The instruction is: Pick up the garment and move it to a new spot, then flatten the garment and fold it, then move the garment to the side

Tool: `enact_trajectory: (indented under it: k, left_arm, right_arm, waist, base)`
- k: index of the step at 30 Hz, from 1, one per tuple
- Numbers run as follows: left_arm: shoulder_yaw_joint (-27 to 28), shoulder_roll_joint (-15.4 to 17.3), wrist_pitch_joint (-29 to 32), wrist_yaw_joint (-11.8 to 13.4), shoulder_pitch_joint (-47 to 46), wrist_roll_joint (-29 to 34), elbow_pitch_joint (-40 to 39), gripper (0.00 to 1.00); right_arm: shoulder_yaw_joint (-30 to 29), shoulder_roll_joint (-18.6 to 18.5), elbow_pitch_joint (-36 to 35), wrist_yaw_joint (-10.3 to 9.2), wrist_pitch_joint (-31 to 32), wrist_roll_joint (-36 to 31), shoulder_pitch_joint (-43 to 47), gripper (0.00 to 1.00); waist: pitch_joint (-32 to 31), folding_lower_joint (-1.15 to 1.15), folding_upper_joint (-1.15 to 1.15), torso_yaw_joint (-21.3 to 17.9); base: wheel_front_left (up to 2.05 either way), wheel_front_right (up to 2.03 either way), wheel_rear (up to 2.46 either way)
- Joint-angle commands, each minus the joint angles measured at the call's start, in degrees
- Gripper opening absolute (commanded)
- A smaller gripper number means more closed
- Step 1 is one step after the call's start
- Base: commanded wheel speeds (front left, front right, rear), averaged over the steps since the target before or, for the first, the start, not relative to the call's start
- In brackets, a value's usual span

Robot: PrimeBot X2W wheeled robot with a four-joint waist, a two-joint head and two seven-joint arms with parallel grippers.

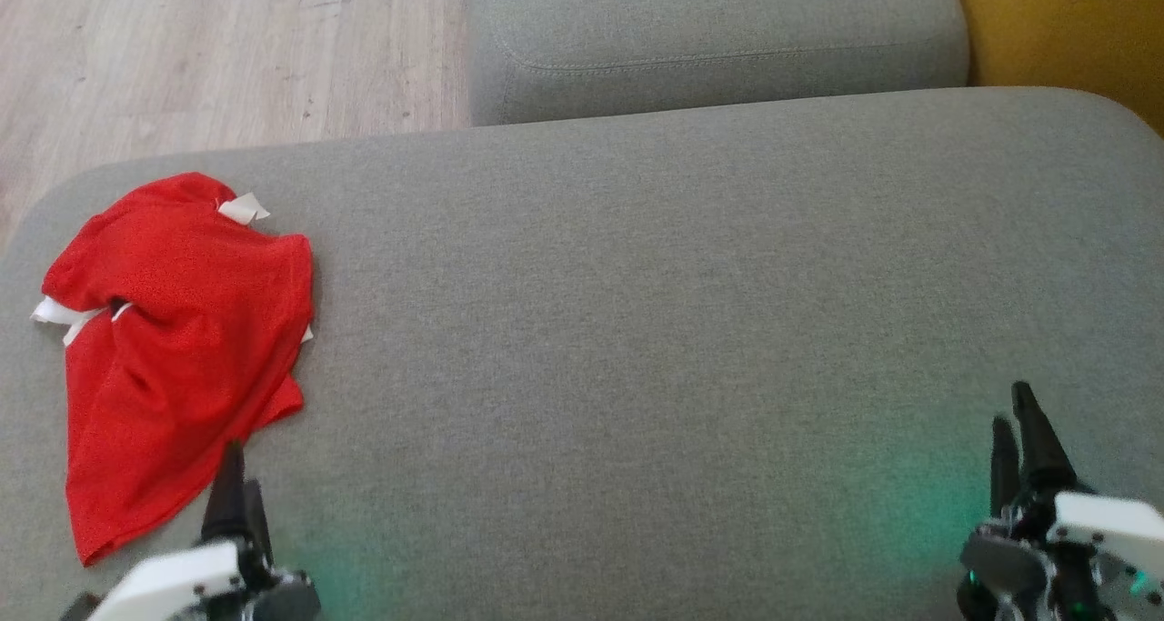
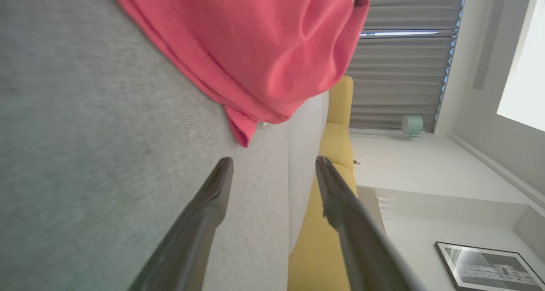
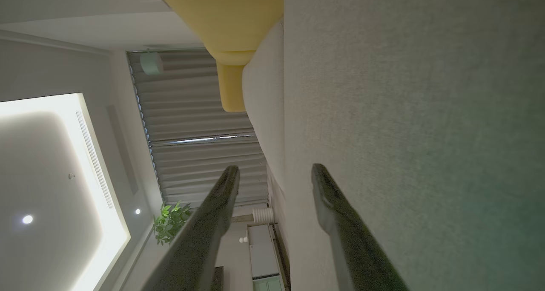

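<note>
The red garment (image 1: 182,348) lies crumpled at the grey cushion's (image 1: 637,285) left end, with the left gripper (image 2: 273,161) over that same end, fingers spread and empty, while the right gripper (image 3: 274,169) is likewise parted and empty over the cushion's right end.

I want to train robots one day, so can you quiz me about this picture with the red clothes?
1. True or false: the left tool is gripping the red garment.
2. Which tool is nearer the garment? A) left tool B) right tool
3. Fill in: the garment lies crumpled on a grey ___.
Key: 1 false, it is open; 2 A; 3 cushion.
</note>
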Motion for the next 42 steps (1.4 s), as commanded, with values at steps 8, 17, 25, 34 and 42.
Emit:
enact_trajectory:
  k: [8,17,25,34,42]
  left_arm:
    - [-0.24,0.14,-1.51,-0.04,-0.59,0.75,-1.84,1.00]
    - [0.89,0.18,-3.03,-0.07,-0.46,3.05,-2.68,1.00]
    - [2.41,0.21,-4.37,0.36,-0.80,7.62,-4.13,1.00]
    - [1.92,0.25,-5.87,2.24,-0.84,15.47,-8.25,1.00]
    - [-0.30,0.28,-7.05,3.36,-0.50,22.67,-10.72,1.00]
  right_arm:
    - [1.09,-0.13,-1.95,0.03,-1.52,-0.68,-0.87,1.00]
    - [1.07,-0.17,-2.00,0.07,-3.04,-4.80,-1.29,1.00]
    - [0.31,-0.21,-3.60,0.10,-4.39,-13.18,-1.65,1.00]
    - [1.15,-0.25,-7.14,0.13,-5.91,-24.80,-1.75,1.00]
    - [2.27,-0.28,-9.52,0.16,-7.09,-33.64,-1.71,1.00]
  waist:
    - [0.05,0.00,0.00,-0.04]
    - [0.02,0.00,0.00,0.04]
    - [0.02,0.00,0.00,0.16]
    - [0.13,0.00,0.00,0.26]
    - [0.13,0.00,0.00,0.40]
  base:
    - [0.00,0.00,0.00]
    - [0.00,0.00,0.00]
    - [0.00,0.00,0.00]
    - [0.00,0.00,0.00]
    - [0.00,0.00,0.00]
